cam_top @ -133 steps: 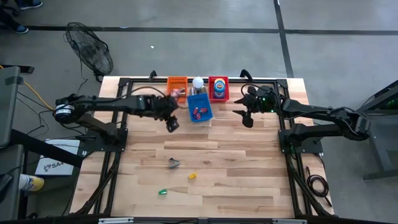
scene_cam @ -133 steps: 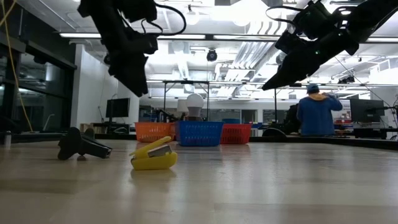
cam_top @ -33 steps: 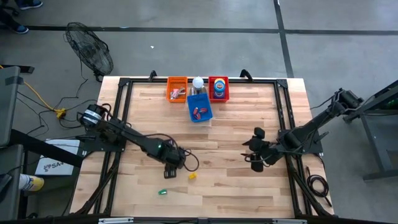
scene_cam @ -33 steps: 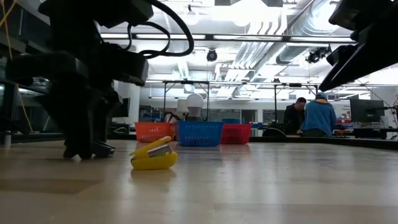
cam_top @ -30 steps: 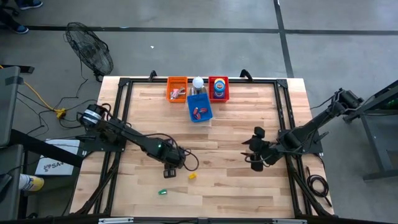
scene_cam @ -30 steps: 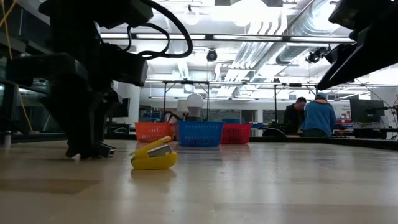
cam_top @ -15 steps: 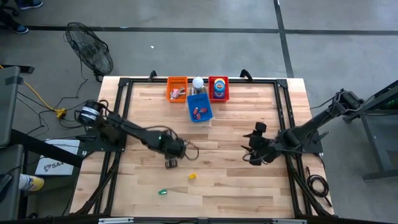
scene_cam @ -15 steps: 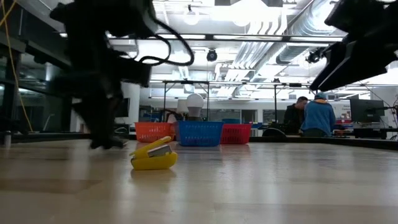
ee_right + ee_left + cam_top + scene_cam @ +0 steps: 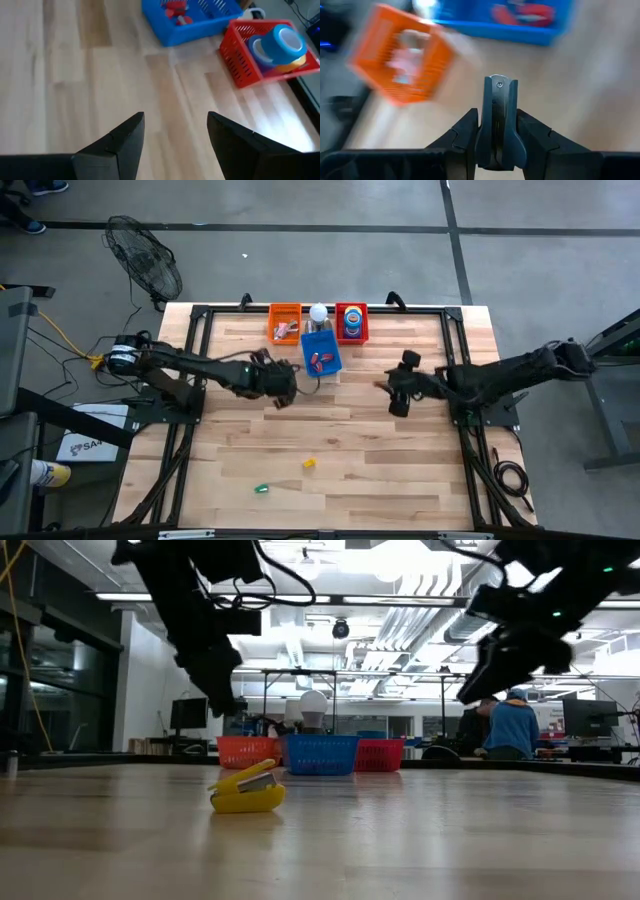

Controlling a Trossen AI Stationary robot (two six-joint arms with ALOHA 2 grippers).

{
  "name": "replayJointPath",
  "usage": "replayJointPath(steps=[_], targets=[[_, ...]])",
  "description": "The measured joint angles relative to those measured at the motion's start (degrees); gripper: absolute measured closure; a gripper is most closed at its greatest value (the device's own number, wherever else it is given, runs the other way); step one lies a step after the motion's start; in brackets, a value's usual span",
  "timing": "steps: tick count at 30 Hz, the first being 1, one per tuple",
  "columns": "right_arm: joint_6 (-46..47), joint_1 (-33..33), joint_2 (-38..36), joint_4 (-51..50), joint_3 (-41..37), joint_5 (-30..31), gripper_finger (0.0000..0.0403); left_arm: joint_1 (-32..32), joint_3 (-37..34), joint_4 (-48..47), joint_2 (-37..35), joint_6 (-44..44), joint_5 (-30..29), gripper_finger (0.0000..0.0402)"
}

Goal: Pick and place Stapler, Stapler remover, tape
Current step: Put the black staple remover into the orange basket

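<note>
My left gripper hangs above the table just near of the baskets, shut on a small dark grey tool; whether it is the stapler or the stapler remover I cannot tell. My right gripper stands open with nothing between its fingers, near of the red basket, which holds blue tape rolls. A yellow stapler lies flat on the table's near half. Red pieces lie in the blue basket. My left gripper pinches the dark grey tool by its two long sides between both fingers. The tool lies along the fingers, and its riveted end sticks out past the fingertips. The fingers slant down toward the right. The tool hangs clear of the table.
An orange basket with pale pieces stands left of the blue one, and a white round object sits behind them. A small green piece lies near the front edge. A person stands in the room beyond.
My left gripper has risen from the table's near-left middle with the dark grey tool and swung toward the far edge, up to the baskets, turning as it went. The tool is now lifted clear. My right gripper has swung toward the far edge, still open.
</note>
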Motion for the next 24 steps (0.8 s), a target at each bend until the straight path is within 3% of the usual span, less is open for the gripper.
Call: replayJointPath(steps=[4,11,18,24], targets=[[-5.88,-7.49,0.0,5.09,0.0,-6.84,0.0195,6.4,0.02,2.35,-0.01,3.95,-3.62,0.0305],[-11.95,-17.55,0.0,9.28,0.0,-15.09,0.0195,18.37,0.04,15.87,-0.01,13.99,-0.7,0.0305],[-16.08,-25.63,0.02,10.86,0.0,-20.65,0.0195,31.89,0.09,22.36,1.03,15.8,9.35,0.0305],[-17.57,-31.04,0.04,12.81,0.0,-24.41,0.0195,39.21,0.17,25.87,3.49,10.03,19.32,0.0305]])
